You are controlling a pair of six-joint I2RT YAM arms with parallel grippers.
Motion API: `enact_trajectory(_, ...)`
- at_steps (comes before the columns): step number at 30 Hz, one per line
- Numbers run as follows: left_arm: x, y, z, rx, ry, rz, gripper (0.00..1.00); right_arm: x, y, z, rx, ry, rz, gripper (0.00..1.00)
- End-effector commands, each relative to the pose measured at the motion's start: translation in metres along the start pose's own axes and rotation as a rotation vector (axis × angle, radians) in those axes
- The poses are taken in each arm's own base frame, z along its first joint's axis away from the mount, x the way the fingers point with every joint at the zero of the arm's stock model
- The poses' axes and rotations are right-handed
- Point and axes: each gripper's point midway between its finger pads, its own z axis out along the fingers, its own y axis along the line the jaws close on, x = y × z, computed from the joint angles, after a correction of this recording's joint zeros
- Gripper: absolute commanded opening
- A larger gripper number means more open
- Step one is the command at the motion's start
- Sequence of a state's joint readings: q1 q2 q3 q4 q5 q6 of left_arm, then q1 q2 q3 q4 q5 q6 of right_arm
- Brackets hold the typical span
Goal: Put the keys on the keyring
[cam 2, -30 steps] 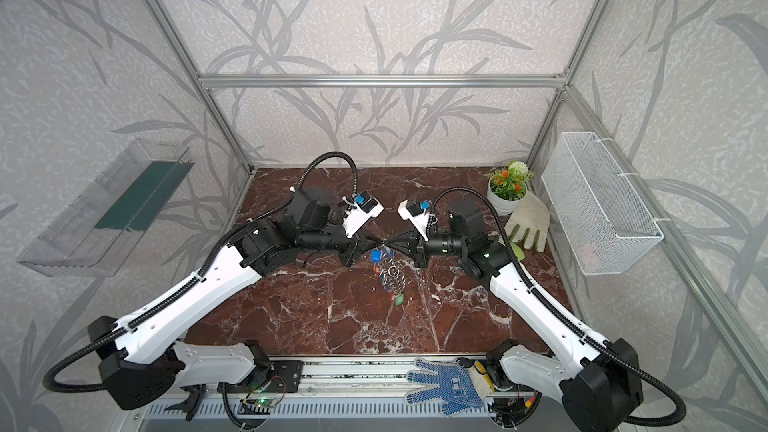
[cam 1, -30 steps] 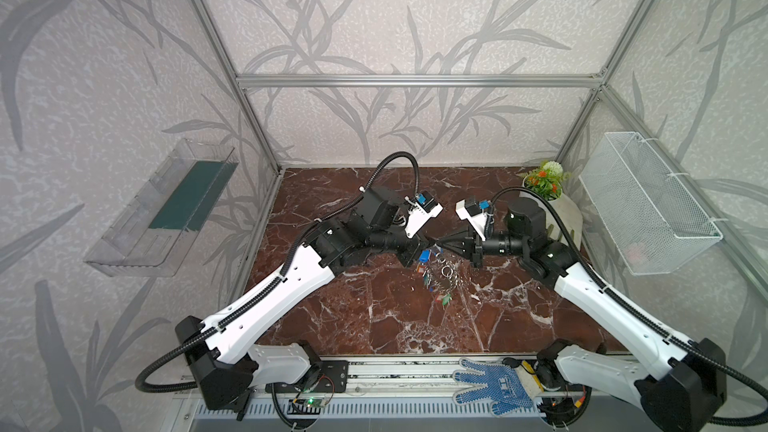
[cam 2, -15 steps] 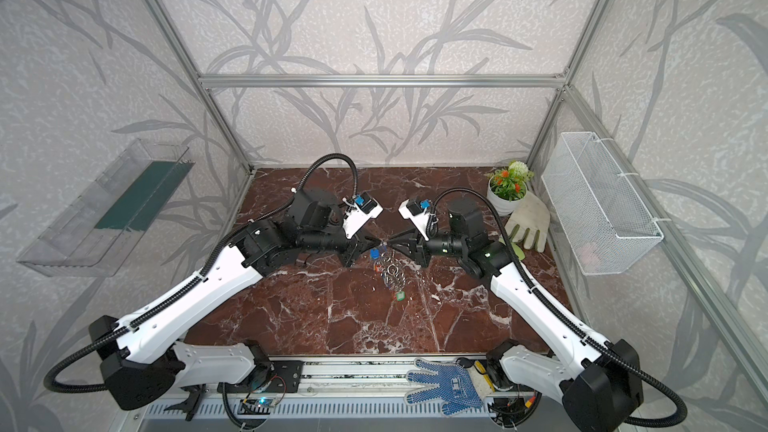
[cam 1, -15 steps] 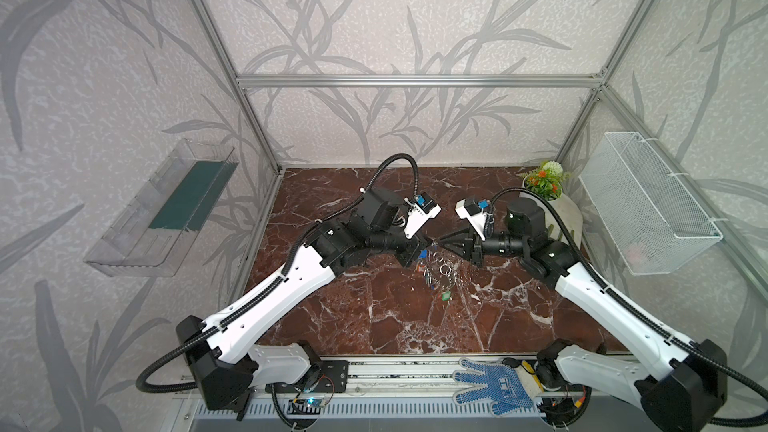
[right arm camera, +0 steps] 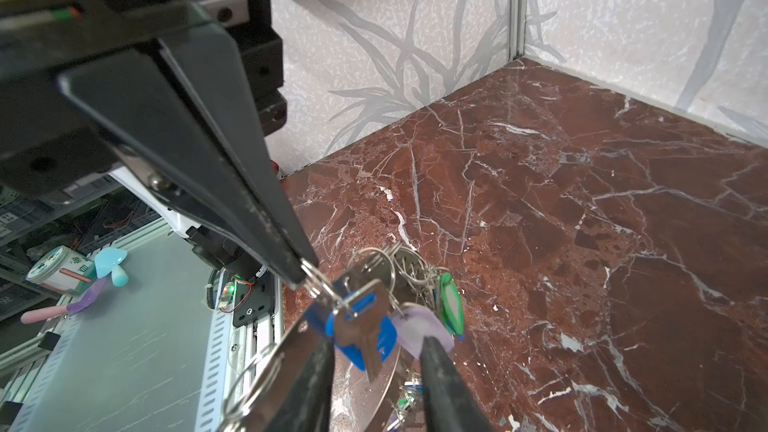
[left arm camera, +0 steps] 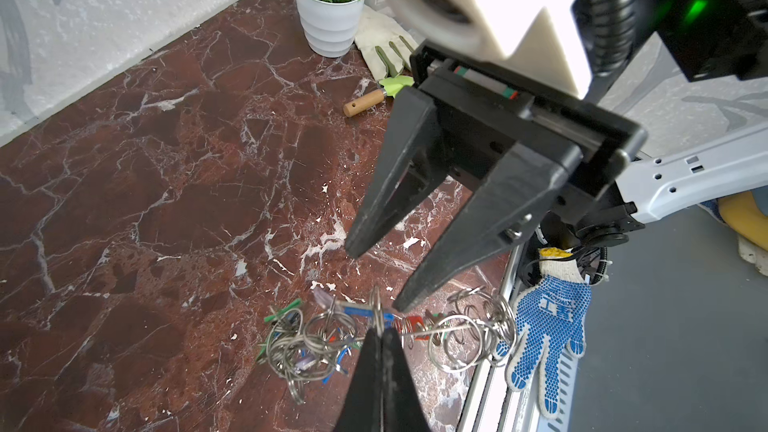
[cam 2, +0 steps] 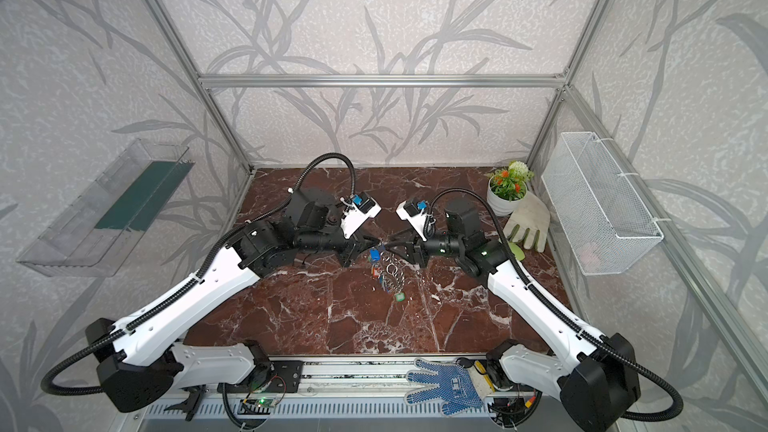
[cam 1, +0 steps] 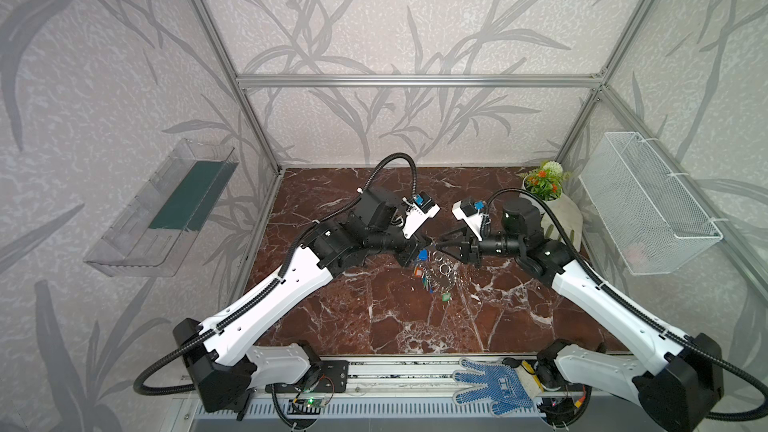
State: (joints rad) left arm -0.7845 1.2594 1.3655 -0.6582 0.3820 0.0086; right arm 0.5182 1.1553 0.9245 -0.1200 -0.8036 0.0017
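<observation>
So the left end effector [right arm camera: 301, 274] is pinched shut on one small split ring, and the keyring [cam 1: 444, 272] with its keys [right arm camera: 451, 305] dangles off it over the surface [right arm camera: 540, 222]. The right end effector [left arm camera: 376, 278] is part open just in front, jaws either side of the blue-tagged key [right arm camera: 361, 326]. That key's blade points roughly back at it, so I'd say that arm goes next.

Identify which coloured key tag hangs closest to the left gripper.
The blue tag, below the split ring the left gripper pinches; lilac tag and green tag hang farther.
</observation>
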Motion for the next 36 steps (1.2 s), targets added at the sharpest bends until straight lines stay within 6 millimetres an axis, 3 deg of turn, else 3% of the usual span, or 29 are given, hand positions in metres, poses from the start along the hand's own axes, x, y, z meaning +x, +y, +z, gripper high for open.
enact_trajectory(1, -0.025, -0.004, -0.019, -0.008, -0.104, 0.044, 0.00, -0.004, 0.005, 0.002, -0.029, 0.005, -0.013, 0.44)
enact_trajectory(7, -0.027, -0.004, -0.017, -0.004, -0.109, 0.035, 0.00, -0.002, 0.022, 0.007, -0.094, 0.001, -0.043, 0.52)
enact_trajectory(13, -0.029, -0.008, -0.018, 0.014, -0.119, 0.031, 0.00, 0.000, 0.019, 0.013, -0.093, 0.005, -0.042, 0.51)
enact_trajectory(19, -0.028, -0.008, -0.020, 0.013, -0.119, 0.026, 0.00, -0.002, 0.016, 0.013, -0.072, -0.006, -0.050, 0.37)
enact_trajectory(26, -0.029, -0.007, -0.021, 0.005, -0.121, 0.027, 0.00, -0.002, 0.014, 0.010, -0.039, -0.008, -0.056, 0.10)
enact_trajectory(36, -0.036, -0.002, -0.029, -0.038, -0.151, 0.002, 0.00, 0.008, 0.004, 0.006, 0.034, 0.012, -0.032, 0.00)
